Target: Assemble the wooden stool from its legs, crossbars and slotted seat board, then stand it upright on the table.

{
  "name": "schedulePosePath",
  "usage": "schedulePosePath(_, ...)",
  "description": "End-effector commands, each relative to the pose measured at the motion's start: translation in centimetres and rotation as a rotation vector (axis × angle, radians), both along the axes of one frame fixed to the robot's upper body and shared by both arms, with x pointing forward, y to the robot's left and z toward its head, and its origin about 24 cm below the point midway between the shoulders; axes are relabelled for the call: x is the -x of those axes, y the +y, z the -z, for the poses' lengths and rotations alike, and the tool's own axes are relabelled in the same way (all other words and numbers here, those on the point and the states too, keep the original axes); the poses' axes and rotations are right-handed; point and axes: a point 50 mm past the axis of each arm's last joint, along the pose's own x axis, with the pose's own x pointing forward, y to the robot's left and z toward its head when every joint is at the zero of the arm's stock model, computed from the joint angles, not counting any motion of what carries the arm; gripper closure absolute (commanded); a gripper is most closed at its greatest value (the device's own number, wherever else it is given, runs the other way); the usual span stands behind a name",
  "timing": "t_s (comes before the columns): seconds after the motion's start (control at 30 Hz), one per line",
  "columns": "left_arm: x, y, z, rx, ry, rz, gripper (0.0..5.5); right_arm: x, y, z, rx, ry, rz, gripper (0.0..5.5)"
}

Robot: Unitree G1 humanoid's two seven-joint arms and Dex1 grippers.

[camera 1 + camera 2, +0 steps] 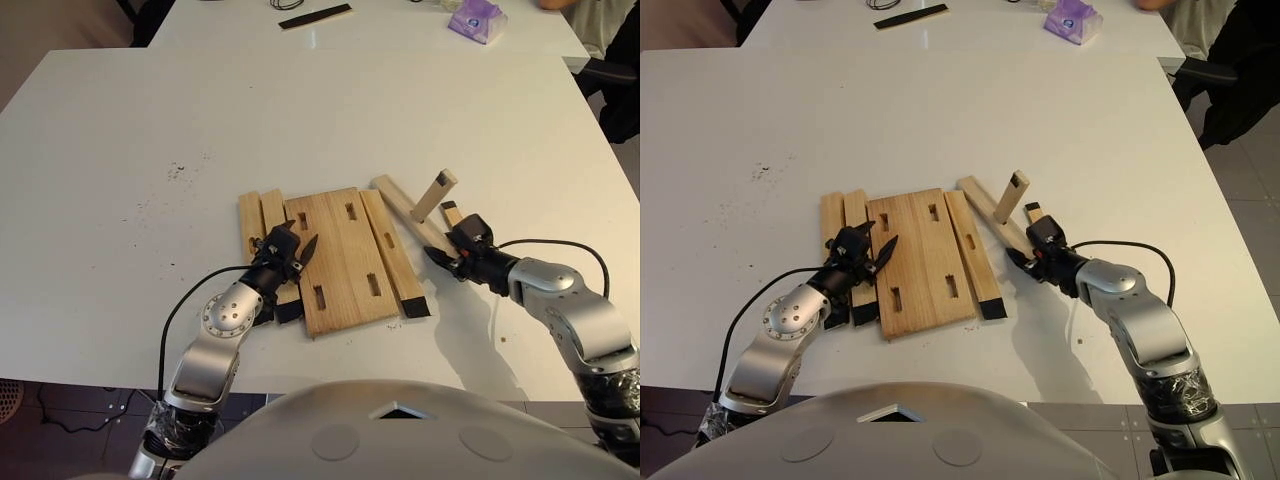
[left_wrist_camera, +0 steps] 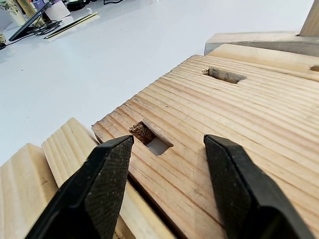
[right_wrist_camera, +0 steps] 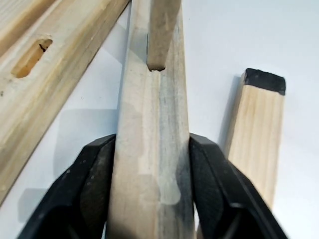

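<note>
The slotted seat board point(image 1: 335, 255) lies flat near the table's front edge. Two wooden legs point(image 1: 260, 215) rest along its left side and a black-tipped leg point(image 1: 395, 255) along its right. My left gripper point(image 1: 300, 250) hovers open over the board's left edge, its fingers point(image 2: 99, 189) either side of a slot point(image 2: 149, 139). To the right, my right gripper point(image 1: 440, 258) is shut on a lying leg point(image 3: 152, 124) with a crossbar point(image 1: 435, 195) sticking up out of it at a tilt. A black-tipped crossbar point(image 3: 256, 119) lies just beside that leg.
The white table point(image 1: 120, 120) is bare to the left and behind the parts, apart from some dark specks point(image 1: 175, 170). A black strip point(image 1: 315, 16) and a purple pack point(image 1: 475, 18) lie on the far table. The front edge is close behind both arms.
</note>
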Motion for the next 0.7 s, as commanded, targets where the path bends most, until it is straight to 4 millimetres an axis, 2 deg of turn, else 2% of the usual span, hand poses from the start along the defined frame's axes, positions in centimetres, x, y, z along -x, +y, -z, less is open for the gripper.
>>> schedulePosePath(0.03, -0.7, 0.5, -1.0, 0.017, -0.044, -0.044, 2.87, -1.8, 0.6, -1.8, -0.095, -0.076, 0.043, 3.40)
schedulePosePath(0.13, -1.4, 0.9, -3.2, 0.121, -0.089, -0.059, 2.87, -3.9, 1.5, -5.4, -0.270, -0.227, 0.039, 3.42)
schedulePosePath(0.2, -1.4, 0.2, -5.6, 0.278, -0.109, 0.019, 2.60, -4.4, 2.2, -8.0, -0.422, -0.306, -0.034, 3.43)
schedulePosePath(0.3, -0.5, -1.2, -9.5, 0.509, -0.141, 0.205, 2.05, -3.2, 3.3, -11.3, -0.679, -0.292, -0.287, 3.43)
schedulePosePath(0.37, 0.2, -1.7, -11.9, 0.641, -0.176, 0.330, 1.82, -2.2, 3.2, -12.9, -0.772, -0.234, -0.477, 3.43)
schedulePosePath(0.43, 0.6, -1.6, -13.4, 0.717, -0.196, 0.423, 1.82, -1.7, 2.5, -13.8, -0.810, -0.169, -0.622, 3.43)
schedulePosePath(0.53, 1.1, -1.3, -14.6, 0.780, -0.186, 0.518, 1.82, -1.8, 1.2, -14.6, -0.814, -0.107, -0.737, 3.43)
schedulePosePath(0.7, 1.7, -2.0, -14.1, 0.787, -0.110, 0.594, 1.82, -2.0, 0.7, -13.9, -0.748, -0.016, -0.885, 3.43)
